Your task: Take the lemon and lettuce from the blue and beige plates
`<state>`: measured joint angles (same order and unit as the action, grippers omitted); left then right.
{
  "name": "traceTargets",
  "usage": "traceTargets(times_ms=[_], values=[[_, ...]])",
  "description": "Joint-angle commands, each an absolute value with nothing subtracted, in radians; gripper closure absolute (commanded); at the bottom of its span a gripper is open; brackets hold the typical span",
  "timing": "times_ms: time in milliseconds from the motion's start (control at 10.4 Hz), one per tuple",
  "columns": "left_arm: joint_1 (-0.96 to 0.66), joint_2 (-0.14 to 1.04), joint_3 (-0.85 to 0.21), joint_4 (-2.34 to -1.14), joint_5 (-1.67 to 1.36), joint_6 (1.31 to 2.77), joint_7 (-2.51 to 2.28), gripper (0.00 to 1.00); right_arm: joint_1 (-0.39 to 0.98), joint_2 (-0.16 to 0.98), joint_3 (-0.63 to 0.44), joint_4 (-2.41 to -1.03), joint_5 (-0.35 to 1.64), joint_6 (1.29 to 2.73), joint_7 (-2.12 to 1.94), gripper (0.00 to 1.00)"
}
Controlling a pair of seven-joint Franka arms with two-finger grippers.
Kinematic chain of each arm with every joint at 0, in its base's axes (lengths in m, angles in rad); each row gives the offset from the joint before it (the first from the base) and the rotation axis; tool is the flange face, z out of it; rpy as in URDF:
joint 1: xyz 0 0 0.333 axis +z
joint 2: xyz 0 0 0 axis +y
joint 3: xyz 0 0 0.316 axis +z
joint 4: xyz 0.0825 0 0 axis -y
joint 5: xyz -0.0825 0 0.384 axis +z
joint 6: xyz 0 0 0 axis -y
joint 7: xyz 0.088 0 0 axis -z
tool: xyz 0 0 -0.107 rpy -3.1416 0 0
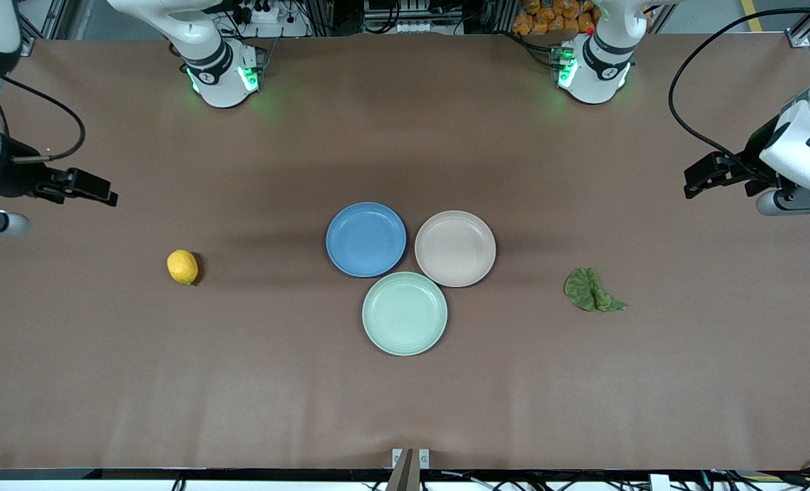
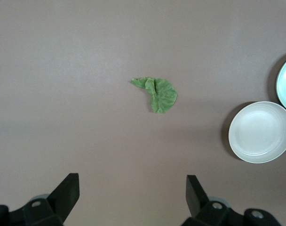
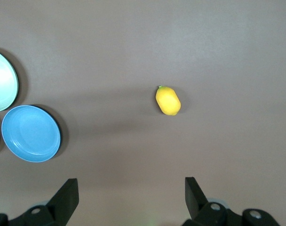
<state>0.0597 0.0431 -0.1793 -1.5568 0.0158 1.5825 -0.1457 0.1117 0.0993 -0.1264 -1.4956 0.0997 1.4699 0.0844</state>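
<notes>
Small oval yellow lemon (image 1: 183, 266) and folded green lettuce leaf (image 1: 592, 290) on bare table; blue plate (image 1: 366, 239), beige plate (image 1: 455, 247) centre frame, empty. Left gripper (image 1: 698, 179) mid-right, right gripper (image 1: 95, 191) mid-left: open, aloft. Looks complete.

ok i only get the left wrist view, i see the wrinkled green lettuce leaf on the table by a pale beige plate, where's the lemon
Observer: The small oval yellow lemon lies on the bare brown table, toward the right arm's end, on no plate.
Operator: any plate i can't see
Observer: Yes, a round matte blue plate, empty, sits beside the beige plate toward the right arm's end.
Operator: and the other arm
Observer: The right gripper is open and holds nothing. It hangs over bare table, with the lemon ahead of it in the right wrist view.
</notes>
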Motion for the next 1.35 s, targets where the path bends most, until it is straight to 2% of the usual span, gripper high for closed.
traceTargets(times_ms=[0, 578, 1252], values=[[0.067, 0.018, -0.186, -1.568, 0.006, 1.559, -0.135, 0.0, 0.089, 0.077, -0.109, -1.456, 0.107, 1.402, 0.097, 0.0], [0.067, 0.023, -0.186, -1.548, 0.0, 1.559, -0.123, 0.0, 0.08, 0.041, -0.114, -1.476, 0.066, 1.316, 0.098, 0.0], [0.068, 0.025, -0.183, -1.548, -0.005, 1.56, -0.12, 0.0, 0.084, 0.015, -0.11, -1.531, 0.011, 1.402, 0.106, 0.0]])
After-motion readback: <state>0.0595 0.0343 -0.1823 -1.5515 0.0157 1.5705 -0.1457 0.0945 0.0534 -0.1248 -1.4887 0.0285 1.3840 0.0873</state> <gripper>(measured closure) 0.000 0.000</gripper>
